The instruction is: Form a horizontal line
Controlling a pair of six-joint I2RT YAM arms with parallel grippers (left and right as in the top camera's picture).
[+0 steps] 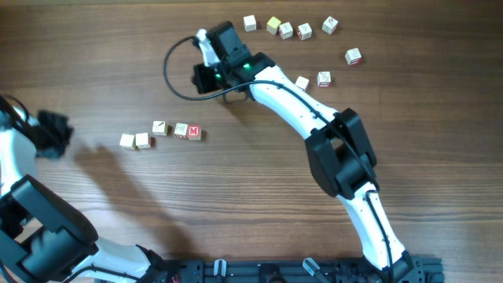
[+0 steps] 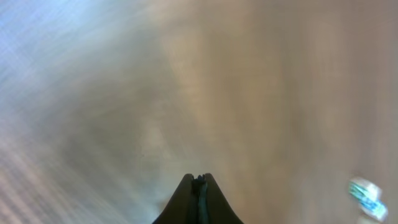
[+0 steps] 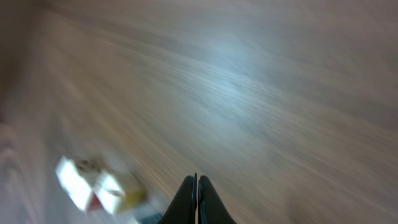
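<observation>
Two arms (image 1: 291, 102), five-cube row (image 1: 181, 130), eight loose cubes (image 1: 304, 31)

Robotics lab, bench-mounted arm (image 1: 346, 157), wooden table (image 1: 236, 196)

The broad middle of the table (image 1: 259, 196) is bare wood, from below the row of letter cubes (image 1: 181, 130) across to my right arm (image 1: 291, 102); a claw could pass there freely. That arm slants from the lower right edge to the upper centre and walls off the right side. Its black cable (image 1: 168, 75) loops out leftward above the row, narrowing that gap. Loose cubes (image 1: 304, 31) crowd the upper right, and two more cubes (image 1: 324, 78) sit just beside the arm. My left arm (image 1: 31, 212) fills the lower left corner; the upper left is bare.
</observation>
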